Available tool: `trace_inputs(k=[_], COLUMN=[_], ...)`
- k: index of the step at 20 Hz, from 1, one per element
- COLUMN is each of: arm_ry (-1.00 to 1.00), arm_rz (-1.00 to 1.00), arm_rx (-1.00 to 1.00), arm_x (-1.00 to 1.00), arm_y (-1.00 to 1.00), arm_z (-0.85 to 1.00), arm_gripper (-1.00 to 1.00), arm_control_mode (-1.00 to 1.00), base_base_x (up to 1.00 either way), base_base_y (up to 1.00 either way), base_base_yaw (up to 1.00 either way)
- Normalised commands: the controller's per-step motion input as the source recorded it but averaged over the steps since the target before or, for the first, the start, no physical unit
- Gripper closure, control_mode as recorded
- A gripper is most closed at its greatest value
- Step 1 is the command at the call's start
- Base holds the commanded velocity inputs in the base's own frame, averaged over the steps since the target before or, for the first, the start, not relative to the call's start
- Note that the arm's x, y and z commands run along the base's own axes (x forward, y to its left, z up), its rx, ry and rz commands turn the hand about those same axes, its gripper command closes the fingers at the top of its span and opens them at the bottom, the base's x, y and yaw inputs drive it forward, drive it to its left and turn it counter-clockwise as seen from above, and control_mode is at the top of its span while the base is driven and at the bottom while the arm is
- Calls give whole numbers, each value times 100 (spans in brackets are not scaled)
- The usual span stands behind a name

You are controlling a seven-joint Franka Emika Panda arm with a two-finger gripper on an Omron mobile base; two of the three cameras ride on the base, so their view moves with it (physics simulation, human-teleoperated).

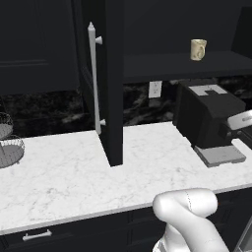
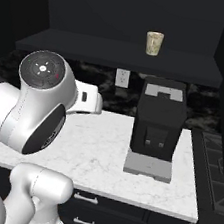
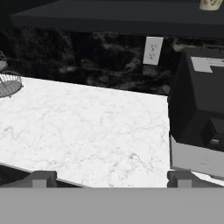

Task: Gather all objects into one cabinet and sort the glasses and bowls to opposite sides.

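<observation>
White marble counter (image 1: 64, 172) runs under the open black cabinet (image 1: 187, 66), and its tall door (image 1: 112, 83) with a long white handle (image 1: 93, 78) stands swung out. On the dark shelf (image 2: 117, 54) one cream mug (image 1: 198, 49) stands upright, alone. Below it, a black coffee machine (image 2: 158, 123) sits on the counter, near a wall socket (image 3: 152, 50). The gripper (image 3: 111, 178) hangs above the counter's front edge, its two fingers wide apart and holding nothing. At the far left is a wire basket (image 1: 11, 147).

Cream mug (image 1: 198, 49) on shelf (image 1: 182, 65); coffee machine (image 1: 210, 118) on counter (image 1: 74, 172).
</observation>
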Motion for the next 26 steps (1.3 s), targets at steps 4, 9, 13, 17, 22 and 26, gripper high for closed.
trace_inputs(k=[4, 9, 13, 17, 22, 26], arm_ry=[-10, -28, -30, -17, -5, -6], arm_rz=[10, -1, -18, -20, -14, -5], arm_rx=[7, -11, -24, -3, 9, 14], arm_x=[0, 0, 0, 38, 72, 45], arm_y=[0, 0, -2, -18, -33, -24], arm_z=[3, 54, 98, 77, 63, 11], arm_gripper=[-100, -100, -100, -100, -100, -100], arm_control_mode=[-100, -100, -100, -100, -100, -100], base_base_x=[0, 0, 0, 0, 0, 0], base_base_y=[0, 0, 0, 0, 0, 0], base_base_yaw=[0, 0, 0, 0, 0, 0])
